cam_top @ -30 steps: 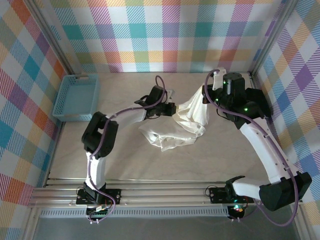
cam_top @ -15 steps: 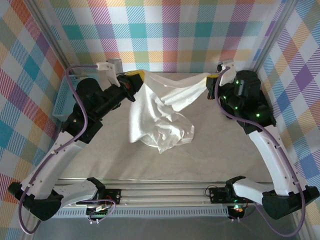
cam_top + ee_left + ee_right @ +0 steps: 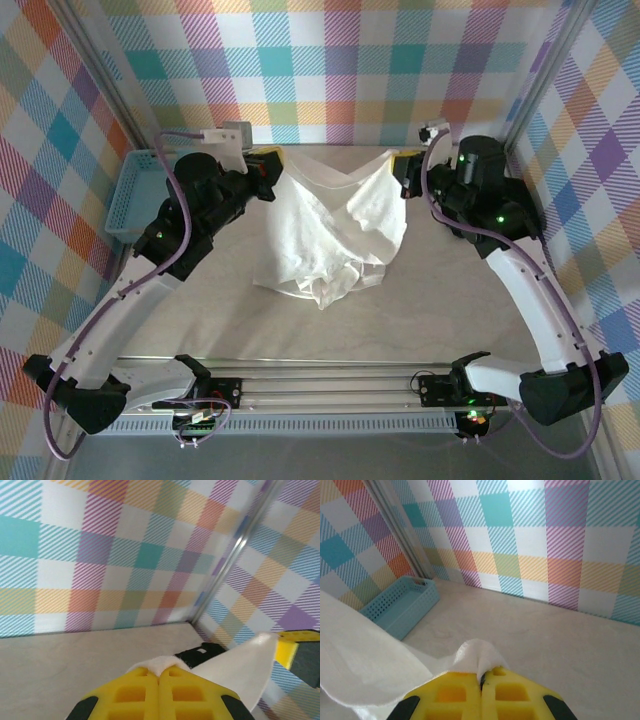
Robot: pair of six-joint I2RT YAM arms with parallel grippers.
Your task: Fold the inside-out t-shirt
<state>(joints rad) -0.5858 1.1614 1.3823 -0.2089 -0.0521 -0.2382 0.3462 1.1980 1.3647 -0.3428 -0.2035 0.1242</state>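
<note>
1. the inside-out t-shirt point(image 3: 335, 225) hangs between the two raised grippers over the far half of the table point(image 3: 470, 300). its top edge runs from one gripper to the other and dips in the middle.
2. its lower part lies bunched and wrinkled on the table surface, near the middle.
3. the left gripper point(image 3: 268, 172) is up at the far left, its yellow fingers point(image 3: 130, 695) pressed together on one upper corner of the shirt. in the left wrist view a small tuft of white cloth pokes out above the closed pads.
4. the right gripper point(image 3: 404, 172) is up at the far right, clamped tight on the other upper corner. in the right wrist view a fold of cloth bulges above its closed pads and a band of fabric runs off to the left.
5. a blue basket point(image 3: 150, 195) sits on the table against the left wall, well apart from the shirt.
6. checked walls point(image 3: 330, 70) close in the table on three sides.
</note>
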